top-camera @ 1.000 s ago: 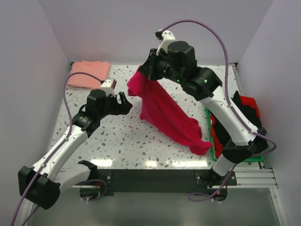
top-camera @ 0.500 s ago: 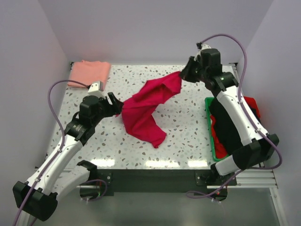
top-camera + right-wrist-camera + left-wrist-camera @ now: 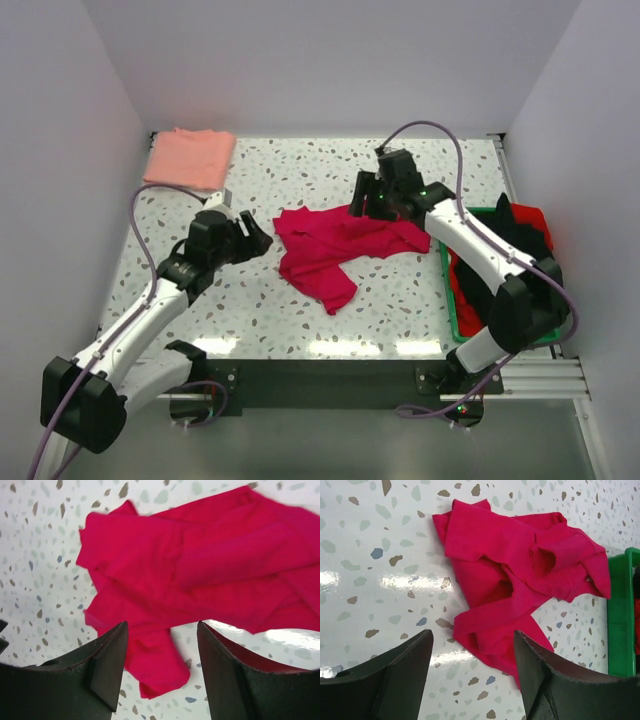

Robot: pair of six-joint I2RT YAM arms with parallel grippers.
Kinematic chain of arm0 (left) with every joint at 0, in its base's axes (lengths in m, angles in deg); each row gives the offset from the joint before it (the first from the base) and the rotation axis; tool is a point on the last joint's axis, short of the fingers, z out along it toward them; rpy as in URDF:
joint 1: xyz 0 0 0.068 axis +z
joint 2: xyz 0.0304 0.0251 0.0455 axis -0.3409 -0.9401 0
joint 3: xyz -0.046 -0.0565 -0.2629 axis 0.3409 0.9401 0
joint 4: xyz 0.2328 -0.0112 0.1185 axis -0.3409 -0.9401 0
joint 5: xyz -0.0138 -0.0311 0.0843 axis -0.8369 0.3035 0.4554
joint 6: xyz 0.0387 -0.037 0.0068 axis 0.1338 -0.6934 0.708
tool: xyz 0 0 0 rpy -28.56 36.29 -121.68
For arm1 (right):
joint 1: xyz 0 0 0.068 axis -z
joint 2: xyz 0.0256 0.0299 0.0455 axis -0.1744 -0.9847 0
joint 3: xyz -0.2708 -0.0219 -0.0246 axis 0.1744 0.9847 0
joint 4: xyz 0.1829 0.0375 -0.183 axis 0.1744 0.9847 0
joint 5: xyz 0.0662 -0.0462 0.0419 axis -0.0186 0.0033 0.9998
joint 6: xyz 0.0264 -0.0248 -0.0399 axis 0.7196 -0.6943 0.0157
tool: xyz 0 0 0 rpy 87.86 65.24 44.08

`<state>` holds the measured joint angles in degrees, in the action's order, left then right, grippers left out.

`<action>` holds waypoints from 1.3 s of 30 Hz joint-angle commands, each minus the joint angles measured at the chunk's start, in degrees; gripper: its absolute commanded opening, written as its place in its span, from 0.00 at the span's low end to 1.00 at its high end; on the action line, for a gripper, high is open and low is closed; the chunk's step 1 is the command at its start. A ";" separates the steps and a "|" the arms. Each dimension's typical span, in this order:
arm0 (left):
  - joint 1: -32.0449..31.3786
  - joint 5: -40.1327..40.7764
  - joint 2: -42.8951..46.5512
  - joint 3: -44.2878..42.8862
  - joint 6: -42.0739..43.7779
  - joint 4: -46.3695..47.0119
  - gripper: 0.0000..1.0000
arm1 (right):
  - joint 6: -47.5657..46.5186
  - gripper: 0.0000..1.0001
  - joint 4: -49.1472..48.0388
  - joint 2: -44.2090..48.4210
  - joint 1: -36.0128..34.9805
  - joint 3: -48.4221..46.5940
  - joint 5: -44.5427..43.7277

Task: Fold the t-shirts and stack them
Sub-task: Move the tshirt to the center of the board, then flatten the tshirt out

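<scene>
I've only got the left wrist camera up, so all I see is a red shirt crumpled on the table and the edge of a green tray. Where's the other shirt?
Observer: The pink shirt lies flat and neat in the far left corner of the table, well apart from the red shirt.
Operator: Is the right hand gripping the red one?
Observer: No. The right hand hangs open over the shirt's far right part, with nothing between its fingers.
Operator: What's in the tray?
Observer: The tray holds a heap of black and red cloth.
</scene>
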<state>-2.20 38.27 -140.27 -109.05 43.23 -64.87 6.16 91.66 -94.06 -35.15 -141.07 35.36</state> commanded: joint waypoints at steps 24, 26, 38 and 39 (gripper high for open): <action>0.33 -9.29 -19.30 3.80 -7.33 18.95 0.66 | 6.35 0.64 -9.04 -18.78 -4.08 -2.43 -10.75; -0.02 -10.79 -21.84 5.38 -8.30 22.63 0.65 | 6.08 0.63 -8.95 -19.57 -4.08 -2.69 -10.57; -3.09 -9.83 -26.43 5.74 -9.10 26.42 0.55 | 5.20 0.09 -8.51 -19.23 -4.08 -3.49 -9.78; -3.09 -9.74 -26.78 5.57 -9.01 26.51 0.52 | 5.20 0.06 -8.33 -18.88 -4.08 -3.66 -9.43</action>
<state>-5.00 28.52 -166.08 -102.21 34.38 -42.08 11.39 84.45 -114.80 -38.97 -142.14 25.98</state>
